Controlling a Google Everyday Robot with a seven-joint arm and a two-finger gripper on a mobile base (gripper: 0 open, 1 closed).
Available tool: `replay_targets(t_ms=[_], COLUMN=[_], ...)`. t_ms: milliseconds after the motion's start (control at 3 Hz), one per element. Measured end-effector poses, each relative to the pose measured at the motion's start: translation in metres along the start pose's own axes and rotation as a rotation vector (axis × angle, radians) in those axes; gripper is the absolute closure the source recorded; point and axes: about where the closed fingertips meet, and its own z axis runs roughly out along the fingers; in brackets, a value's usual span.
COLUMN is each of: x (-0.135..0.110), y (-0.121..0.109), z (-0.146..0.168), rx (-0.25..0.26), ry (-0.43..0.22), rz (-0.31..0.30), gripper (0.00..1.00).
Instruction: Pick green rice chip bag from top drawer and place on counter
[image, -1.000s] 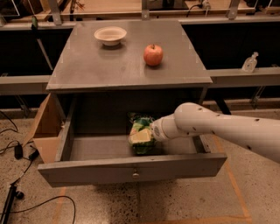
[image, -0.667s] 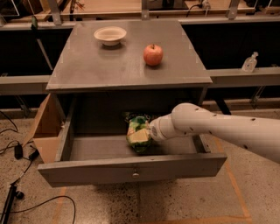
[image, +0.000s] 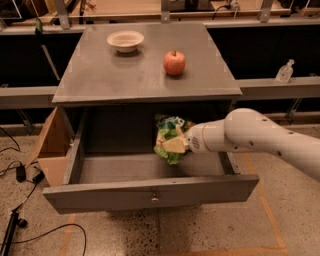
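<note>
The green rice chip bag (image: 170, 129) hangs crumpled in the open top drawer (image: 100, 192), right of its middle and lifted off the drawer floor. My gripper (image: 176, 145) reaches in from the right on a white arm (image: 250, 137) and is shut on the bag's lower part; a pale finger (image: 172, 146) shows against the foil. The drawer is pulled far out, with its round knob (image: 155, 200) at the centre of the front panel. The grey counter (image: 130, 75) lies directly above and behind the drawer.
A red apple (image: 174, 63) and a white bowl (image: 125, 40) stand on the counter. A cardboard box (image: 50, 147) leans against the cabinet's left side. Cables (image: 20, 175) run on the floor at the left. A small bottle (image: 285, 71) stands on a ledge at the right.
The bag has risen from the drawer floor with my gripper, moving up and slightly right. The arm has lifted a little.
</note>
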Motion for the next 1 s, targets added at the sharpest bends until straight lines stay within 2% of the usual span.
replay_targets(t_ms=[667, 1000], x=[-0.008, -0.028], y=[-0.004, 0.009], z=[-0.103, -0.146], rx=[0.054, 0.028], ry=[-0.008, -0.029], rz=[-0.006, -0.032], gripper=[1.00, 1.00])
